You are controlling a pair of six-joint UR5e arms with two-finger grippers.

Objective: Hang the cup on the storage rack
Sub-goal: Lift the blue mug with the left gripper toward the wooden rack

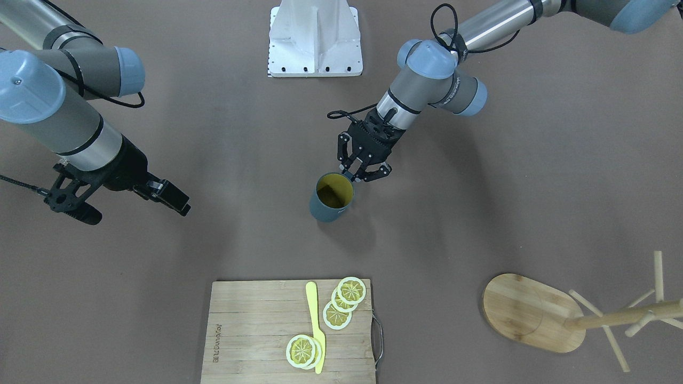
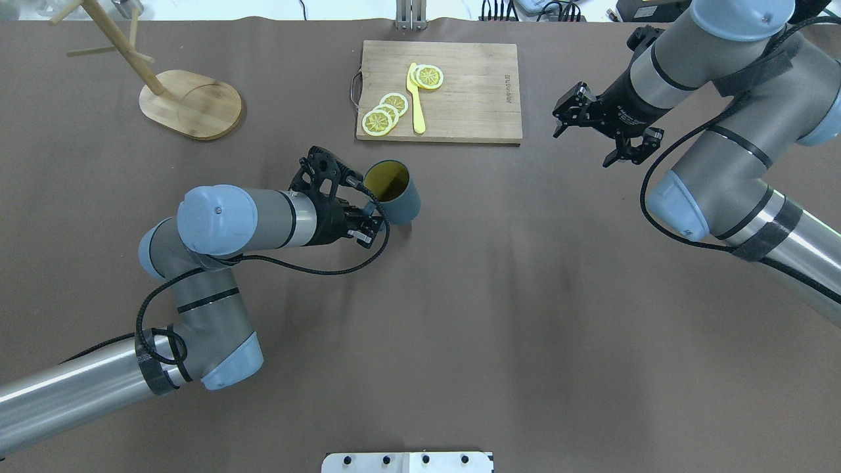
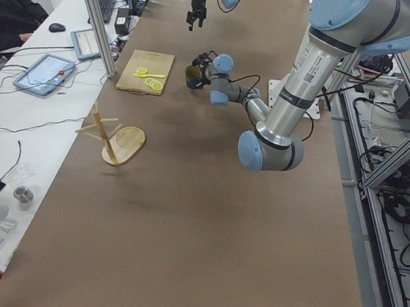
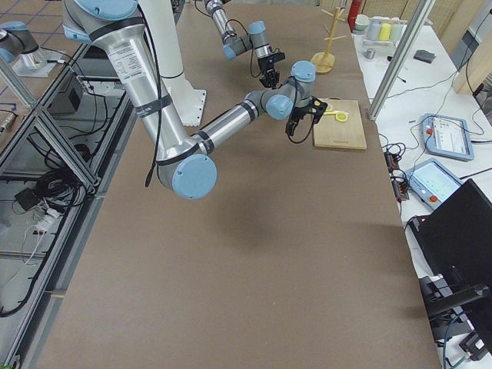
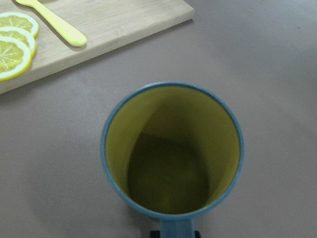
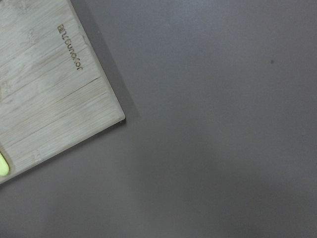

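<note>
The dark teal cup (image 2: 398, 197), yellowish-olive inside, is upright near the table's middle. It also shows in the front view (image 1: 331, 198) and fills the left wrist view (image 5: 173, 153). My left gripper (image 2: 376, 211) is at the cup's handle (image 5: 173, 229) and shut on it, also seen in the front view (image 1: 356, 176). I cannot tell whether the cup rests on the table. The bamboo storage rack (image 2: 190, 104) stands at the far left corner, away from the cup, with its pegs empty (image 1: 533, 312). My right gripper (image 2: 583, 146) is open and empty above the table at the right (image 1: 137, 212).
A rectangular bamboo cutting board (image 2: 473, 92) with several lemon slices (image 2: 387, 112) and a yellow knife (image 2: 416, 98) lies just beyond the cup. Its corner shows in the right wrist view (image 6: 44, 84). The robot's white base plate (image 1: 315, 42) is at the near edge.
</note>
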